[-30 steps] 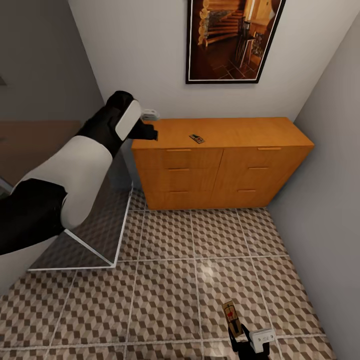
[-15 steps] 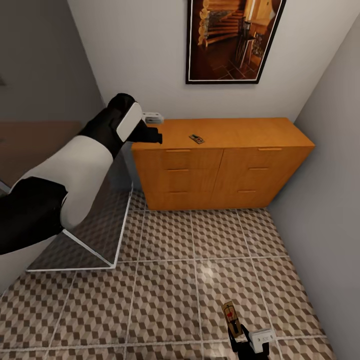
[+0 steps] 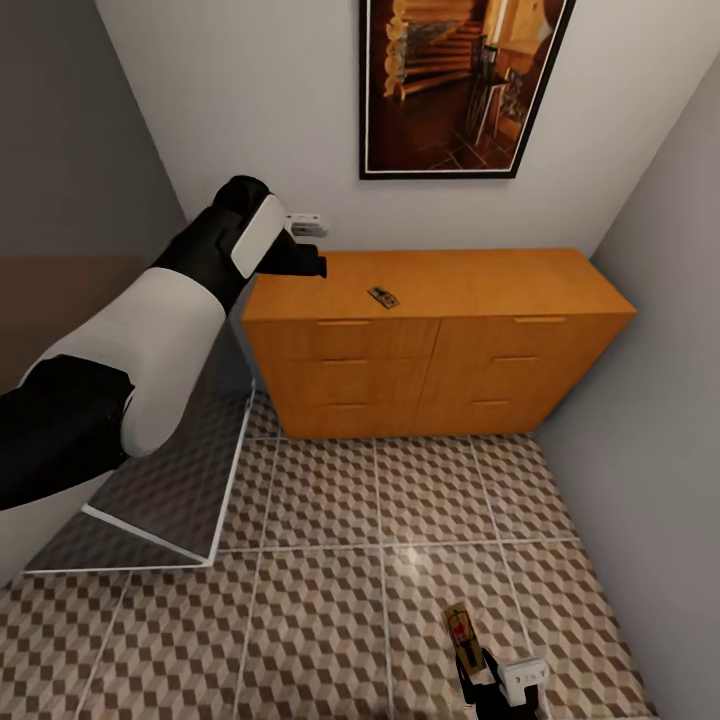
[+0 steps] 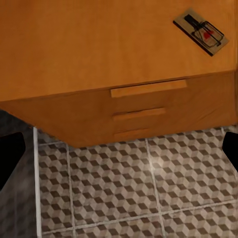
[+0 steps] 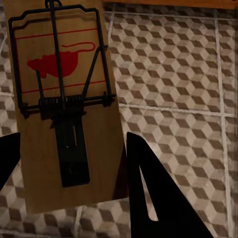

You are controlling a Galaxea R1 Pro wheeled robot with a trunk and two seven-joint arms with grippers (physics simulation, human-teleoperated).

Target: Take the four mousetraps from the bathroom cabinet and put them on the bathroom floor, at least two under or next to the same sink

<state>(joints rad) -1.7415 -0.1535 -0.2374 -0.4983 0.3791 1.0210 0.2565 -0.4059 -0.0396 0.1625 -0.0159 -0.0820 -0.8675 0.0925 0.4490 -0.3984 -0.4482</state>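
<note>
One mousetrap (image 3: 382,296) lies flat on the top of the orange-brown cabinet (image 3: 480,340), left of its middle. My left gripper (image 3: 306,264) hovers over the cabinet's left end, short of that trap. In the left wrist view the same mousetrap (image 4: 201,32) lies on the cabinet top (image 4: 89,44), and the gripper (image 4: 119,151) is open with nothing between its widely spread fingers. Low at the right, my right gripper (image 3: 478,668) is shut on a second mousetrap (image 3: 459,628), well above the bathroom floor (image 3: 330,600). The right wrist view shows this mousetrap (image 5: 64,99) between the fingers (image 5: 148,193).
A framed picture (image 3: 460,85) hangs on the wall above the cabinet. A glass panel (image 3: 170,480) with a white edge stands on the floor at the left. A grey wall (image 3: 660,400) closes the right side, close to the cabinet's end.
The head camera has shifted, so the cabinet sits lower and further left in the picture. My left gripper has moved a little further over the cabinet's left end. The right gripper holds still.
</note>
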